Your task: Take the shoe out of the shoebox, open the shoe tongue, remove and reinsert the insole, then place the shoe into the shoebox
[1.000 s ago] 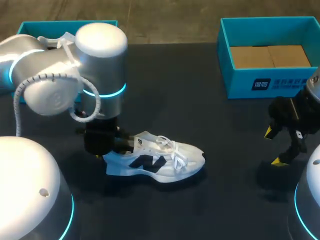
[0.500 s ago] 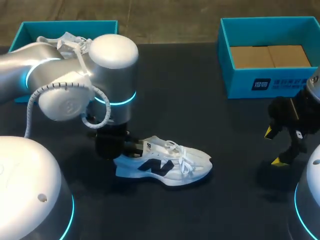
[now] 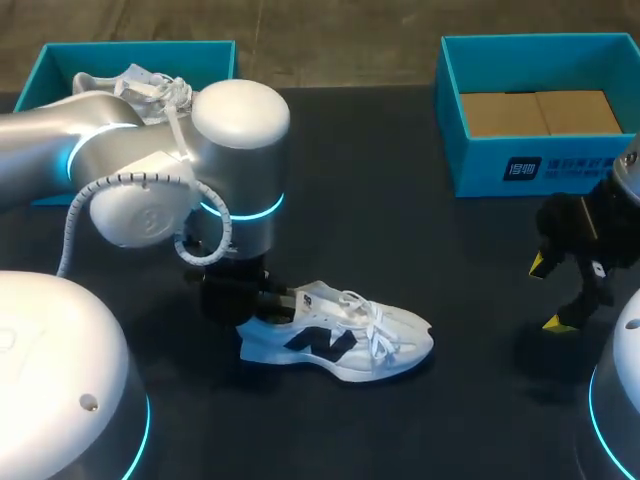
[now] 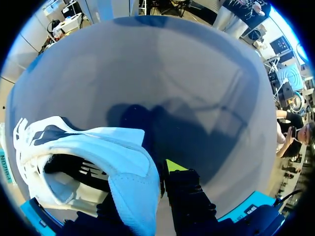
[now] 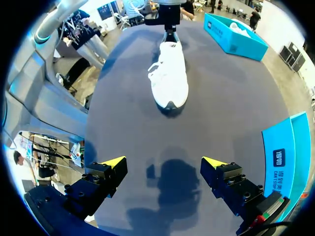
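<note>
White soft lace-up shoe (image 3: 340, 345) sits on the dark bench (image 3: 400, 220), near the middle. Left tool (image 4: 143, 189) pinches its heel rim. Right tool (image 5: 163, 163) is wide open, well apart. Prob. light & floppy up top; heel's stiffest, best spot to hold.

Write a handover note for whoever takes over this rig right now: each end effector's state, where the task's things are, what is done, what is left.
Left end effector: shut on the heel of the white lace-up sneaker, which sits sole-down on the dark table.
Right end effector: open, empty, above the table's right side.
The teal cardboard shoebox at back left holds a second white shoe; the teal shoebox at back right holds brown cardboard.
Done: the sneaker is out of the box.
Left: open the tongue, remove and reinsert the insole, put the sneaker into the shoebox.
</note>
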